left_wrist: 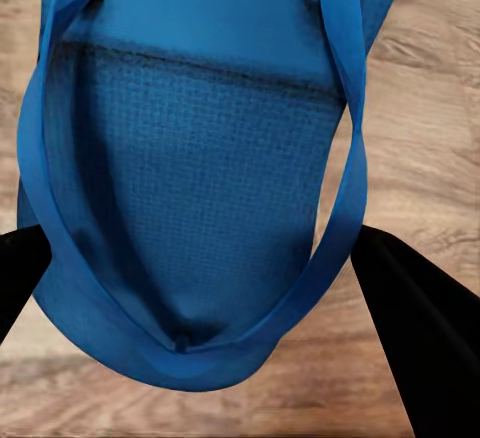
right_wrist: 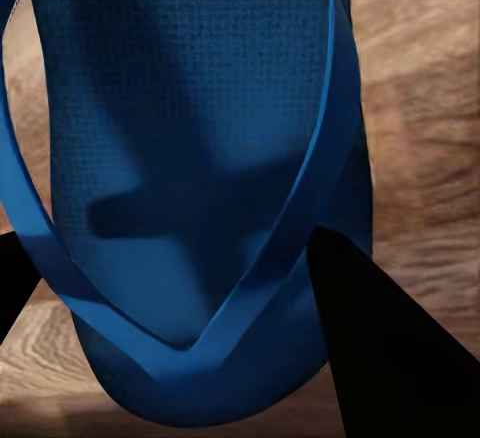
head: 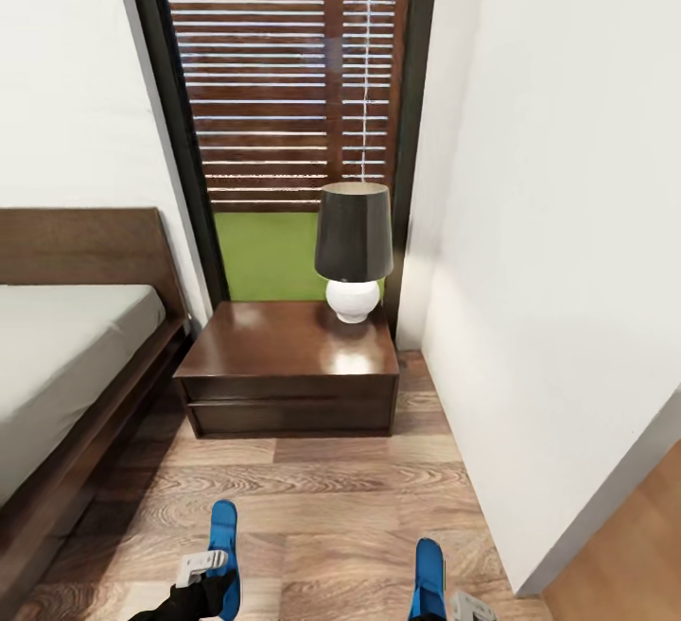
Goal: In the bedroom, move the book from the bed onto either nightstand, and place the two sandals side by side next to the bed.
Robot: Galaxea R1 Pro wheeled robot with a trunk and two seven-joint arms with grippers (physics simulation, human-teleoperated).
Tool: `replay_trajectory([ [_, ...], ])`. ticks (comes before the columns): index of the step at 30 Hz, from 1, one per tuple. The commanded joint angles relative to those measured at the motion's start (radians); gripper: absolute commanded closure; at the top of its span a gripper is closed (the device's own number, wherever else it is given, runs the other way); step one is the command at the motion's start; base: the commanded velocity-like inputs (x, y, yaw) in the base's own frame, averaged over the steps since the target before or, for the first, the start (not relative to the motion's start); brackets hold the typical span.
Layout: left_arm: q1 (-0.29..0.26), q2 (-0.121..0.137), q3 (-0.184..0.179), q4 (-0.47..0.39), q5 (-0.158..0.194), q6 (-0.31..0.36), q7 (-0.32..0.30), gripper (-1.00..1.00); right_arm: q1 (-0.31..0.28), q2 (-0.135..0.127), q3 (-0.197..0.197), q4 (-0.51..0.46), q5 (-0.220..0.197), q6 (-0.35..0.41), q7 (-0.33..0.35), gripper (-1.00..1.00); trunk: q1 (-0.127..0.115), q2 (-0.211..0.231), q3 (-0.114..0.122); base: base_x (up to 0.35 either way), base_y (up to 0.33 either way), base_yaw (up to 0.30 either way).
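Observation:
I see two bright blue sandals low in the head view, heels pointing at the nightstand. My left gripper is shut on the left sandal, whose sole lies between the black fingers above the wood floor. The right sandal sits in my right gripper, also shut, with one finger pressed against its edge. The left sandal and the right sandal loom large in the wrist views. The bed lies to the left. The book is out of view.
A lamp with a dark shade and white base stands on the nightstand's right rear corner. A white wall closes the right side. Behind the nightstand is a tall window onto a slatted fence. Wood-plank floor stretches between me and the nightstand.

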Motion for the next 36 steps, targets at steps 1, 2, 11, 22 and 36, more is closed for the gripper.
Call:
replay_trajectory([
  [1, -0.001, 0.0, 0.009, 0.001, -0.01, -0.005, -0.001, 1.0, 0.0, 0.0, 0.001, -0.002, -0.008, 0.006, -0.001, 1.0, 0.0, 0.0, -0.001, 0.0, 0.0, 0.29],
  [2, -0.001, 0.0, 0.009, 0.001, -0.01, -0.005, -0.001, 1.0, 0.0, 0.0, 0.001, -0.002, -0.008, 0.006, -0.001, 1.0, 0.0, 0.0, -0.001, 0.0, 0.0, 0.29],
  [11, -0.001, 0.0, 0.009, 0.001, -0.009, -0.004, 0.0, 1.0, 0.0, -0.049, -0.002, -0.002, -0.009, 0.007, -0.001, 1.0, 0.0, 0.0, -0.001, 0.0, 0.0, 0.29],
  [22, -0.001, -0.001, 0.009, 0.001, -0.009, -0.003, 0.0, 1.0, 0.0, -0.055, -0.002, -0.003, -0.009, 0.006, -0.001, 1.0, 0.0, 0.0, -0.001, 0.0, 0.0, 0.29],
  [36, -0.001, -0.02, 0.009, 0.001, -0.009, -0.003, 0.0, 1.0, 0.0, -0.055, -0.002, -0.003, -0.009, 0.006, -0.001, 1.0, 0.0, 0.0, -0.001, 0.0, -0.069, 0.29],
])
